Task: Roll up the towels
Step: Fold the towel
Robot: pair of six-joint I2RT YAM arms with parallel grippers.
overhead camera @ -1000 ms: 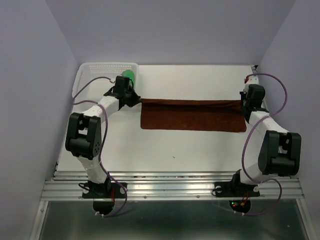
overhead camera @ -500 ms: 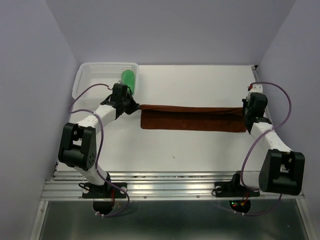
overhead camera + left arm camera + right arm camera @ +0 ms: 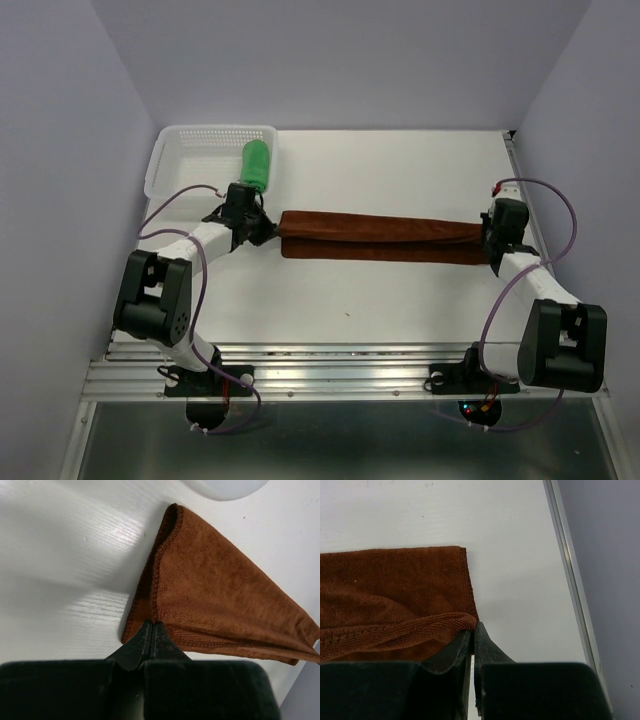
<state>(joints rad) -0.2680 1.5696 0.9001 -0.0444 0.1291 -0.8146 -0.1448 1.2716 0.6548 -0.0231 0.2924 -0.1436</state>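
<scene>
The rust-brown terry cloth towel (image 3: 380,236) is laid folded into a long narrow band on the white worktop (image 3: 400,300). Its left end is pinched by the closed left fingers (image 3: 140,646) and its right end is clamped by the right fingers (image 3: 489,654). The rolled bright green towel (image 3: 256,163) is lodged at the white perforated plastic basket (image 3: 190,135).

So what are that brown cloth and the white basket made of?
The brown towel looks like soft microfibre or terry, matte: fuzzy pile, stitched hem. The basket seems moulded white plastic, slightly shiny: its walls are a regular grid of holes.
</scene>
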